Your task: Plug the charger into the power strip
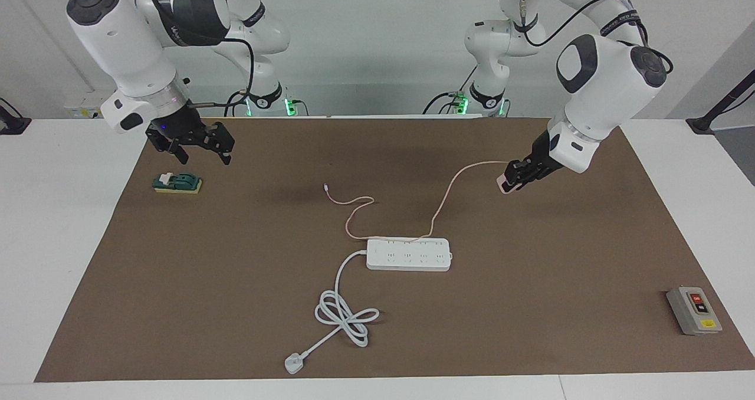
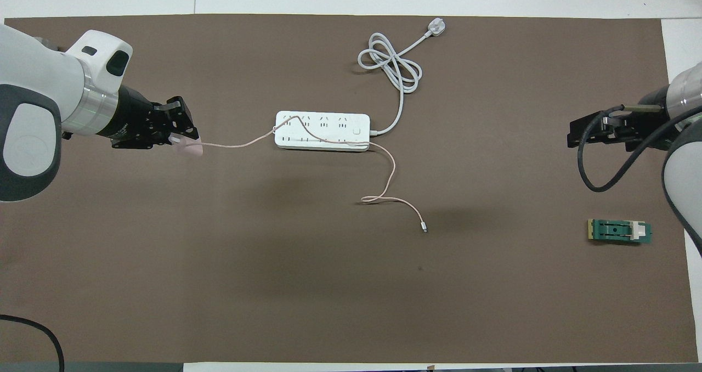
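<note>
Left gripper point(image 1: 512, 180) clamped on the charger point(image 1: 502, 183): small pale pink cube, smooth plastic, held in the air over the brown mat point(image 1: 531, 282) toward the left arm's end of the table, well clear of the surface. Prongs can't be made out. Thin pink cable point(image 1: 454, 182) leaves the cube, drops in a loose arc, lies across the top face of the power strip point(image 1: 409, 254), then snakes off over the mat to a small metal-tipped connector point(image 1: 324, 186) lying nearer the robots.

Power strip: long white rectangular block, glossy, rows of sockets facing up, flat on the mat about mid-table, long side parallel to the table's long edge. Thick white cord point(image 1: 342, 311) exits the end toward the right arm's side, bunches in a loose knot-like coil, ends in a white three-pin plug point(image 1: 292, 363) near the table edge farthest from the robots.

Right gripper point(image 1: 197, 146), black, fingers spread apart, holding nothing, moves through the air over the right arm's end of the mat, about midway front to back, beside a green block on a yellow base point(image 1: 177, 183).

Grey box with red and yellow buttons point(image 1: 694, 310) sits near the mat corner at the left arm's end, farthest from the robots. Mat is matte brown on a white table point(image 1: 59, 211).
</note>
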Controlling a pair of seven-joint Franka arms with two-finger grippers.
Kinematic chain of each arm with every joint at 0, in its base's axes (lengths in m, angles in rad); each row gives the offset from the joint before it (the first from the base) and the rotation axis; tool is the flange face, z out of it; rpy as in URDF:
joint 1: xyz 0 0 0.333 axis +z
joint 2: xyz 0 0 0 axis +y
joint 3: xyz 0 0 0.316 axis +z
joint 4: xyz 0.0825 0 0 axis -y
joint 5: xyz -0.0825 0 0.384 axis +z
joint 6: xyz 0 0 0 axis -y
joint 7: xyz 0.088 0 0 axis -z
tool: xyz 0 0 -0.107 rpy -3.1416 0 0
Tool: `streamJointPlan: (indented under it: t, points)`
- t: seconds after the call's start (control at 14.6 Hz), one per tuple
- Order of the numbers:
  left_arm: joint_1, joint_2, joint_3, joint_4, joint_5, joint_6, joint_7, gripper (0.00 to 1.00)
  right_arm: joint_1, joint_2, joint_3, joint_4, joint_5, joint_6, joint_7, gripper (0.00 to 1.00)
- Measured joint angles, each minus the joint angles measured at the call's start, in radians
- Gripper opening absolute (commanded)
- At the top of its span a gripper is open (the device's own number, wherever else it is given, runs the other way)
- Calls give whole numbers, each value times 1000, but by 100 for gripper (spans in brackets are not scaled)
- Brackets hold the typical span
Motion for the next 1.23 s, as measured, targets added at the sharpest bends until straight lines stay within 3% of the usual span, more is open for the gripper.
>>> streamJointPlan:
  t: [0.2,0.48,0.82,1.23]
  points:
    - [-11,0,-2,0,13,0,-258,0,-13,-42,3,0,-30,-55,-29,100]
    - [-20,1,-6,-1,20,12,-388,0,-43,-82,28,-1,-31,-107,-32,100]
    - [-51,4,-8,-1,91,109,-644,0,-51,-87,52,-6,-74,-118,-32,100]
    - [-99,23,-10,-2,152,118,-931,0,-61,-87,59,-7,-80,-135,-42,100]
